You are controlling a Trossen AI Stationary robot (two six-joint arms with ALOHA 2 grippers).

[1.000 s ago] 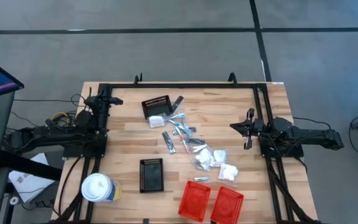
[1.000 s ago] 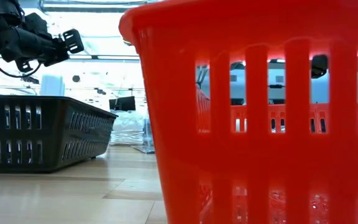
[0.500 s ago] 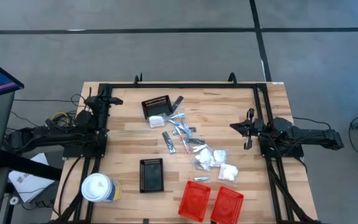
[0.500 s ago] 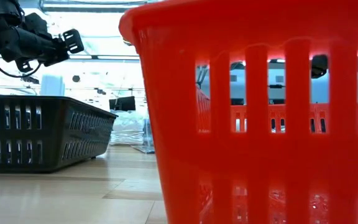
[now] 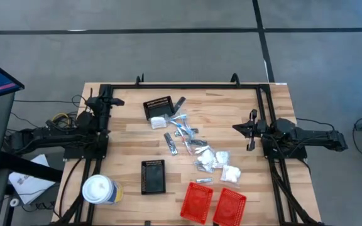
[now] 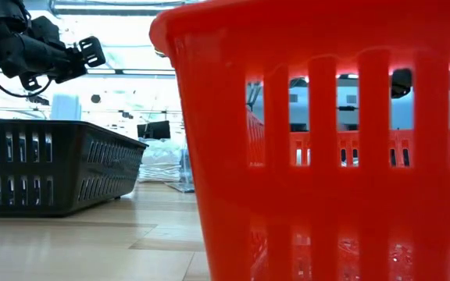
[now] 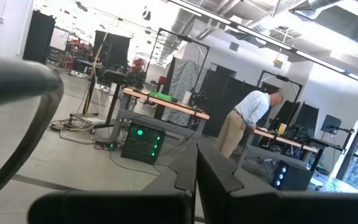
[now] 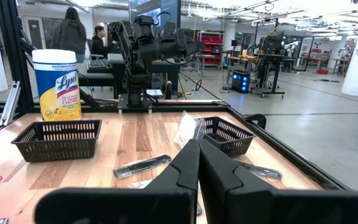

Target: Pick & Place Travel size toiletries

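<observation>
The travel size toiletries (image 5: 197,147), a scatter of silvery tubes, clear-wrapped white packets and slim dark sticks, are lying flat in a loose band down the middle of the pale wooden table (image 5: 131,141). The band is running diagonally from the tipped black slotted basket (image 5: 158,107) at the far side toward the two red slotted plastic baskets (image 5: 213,204) at the near edge. Their long axes are pointing in mixed directions; an exact count cannot be told.

A second black slotted basket (image 5: 153,176) is sitting upright near a white-lidded wipes canister (image 5: 99,189).

The left gripper (image 5: 104,100) is hovering with fingers pressed together, holding nothing, at the table's left side. The right gripper (image 5: 252,129) is likewise closed and empty at the right side.
</observation>
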